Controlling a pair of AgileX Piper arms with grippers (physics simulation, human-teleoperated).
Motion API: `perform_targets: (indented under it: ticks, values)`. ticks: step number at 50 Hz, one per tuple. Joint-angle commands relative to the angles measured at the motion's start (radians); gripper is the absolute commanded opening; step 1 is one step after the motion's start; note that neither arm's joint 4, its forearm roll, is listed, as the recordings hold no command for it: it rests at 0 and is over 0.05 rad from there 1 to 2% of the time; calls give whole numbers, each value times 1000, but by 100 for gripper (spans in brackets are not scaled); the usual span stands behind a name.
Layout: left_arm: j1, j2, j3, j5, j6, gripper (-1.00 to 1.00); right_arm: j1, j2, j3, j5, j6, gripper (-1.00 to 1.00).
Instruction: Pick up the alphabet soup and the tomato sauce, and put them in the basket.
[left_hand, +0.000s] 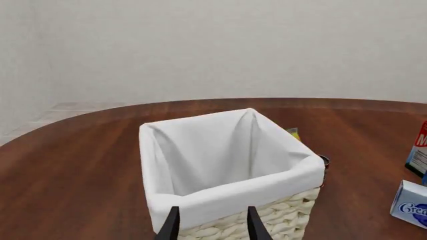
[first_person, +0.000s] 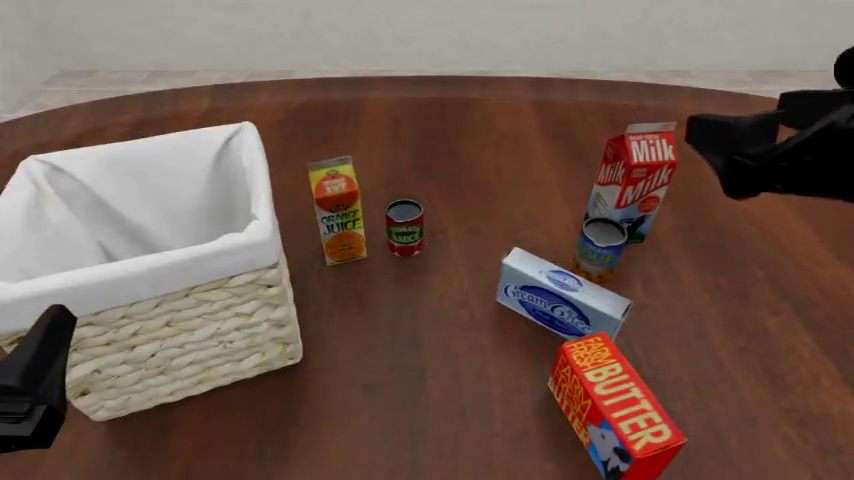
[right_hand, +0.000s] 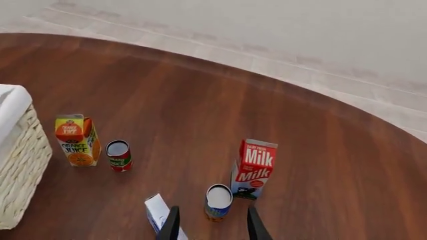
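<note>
Alphabet soup stands close in front of the milk carton; both end effectors, left and right, released, empty.

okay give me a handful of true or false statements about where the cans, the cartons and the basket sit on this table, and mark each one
1. The cream wicker basket with the white cloth liner holds nothing. True, as far as the left wrist view shows its inside.
2. The small red-and-green tomato sauce can stands upright beside the tall orange juice carton. True.
3. The small blue-and-white alphabet soup can lies on its side. False: it stands upright, close in front of the red-and-white milk carton.
4. The right claw grips the alphabet soup can. False: its fingers are apart above the can and hold nothing.
5. The red butter box stands inside the basket. False: it is on the brown wooden table, near the blue-and-white cream cheese box.
</note>
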Motion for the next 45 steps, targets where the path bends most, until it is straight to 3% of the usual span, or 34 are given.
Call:
perform_targets:
  ticks: [1, 20, 33, 36, 37, 40, 43, 45]
  values:
    - [0, 0, 0, 0, 0, 100, 7, 92, -63, 34, -3, 100]
    - [0, 0, 0, 0, 0, 100, 22, 218, -161, 97, -34, 100]
    - [0, 0, 0, 0, 0, 100, 28, 299, -232, 140, 16, 100]
    - [0, 0, 0, 0, 0, 100, 26, 313, -247, 142, 12, 100]
    - [0, 0, 0, 0, 0, 100, 22, 336, -254, 155, -14, 100]
    - [0, 0, 0, 0, 0, 100, 30, 338, -265, 153, 11, 100]
    - [0, 0, 0, 0, 0, 100, 23, 344, -271, 151, -6, 100]
    - [0, 0, 0, 0, 0, 100, 25, 368, -287, 172, 20, 100]
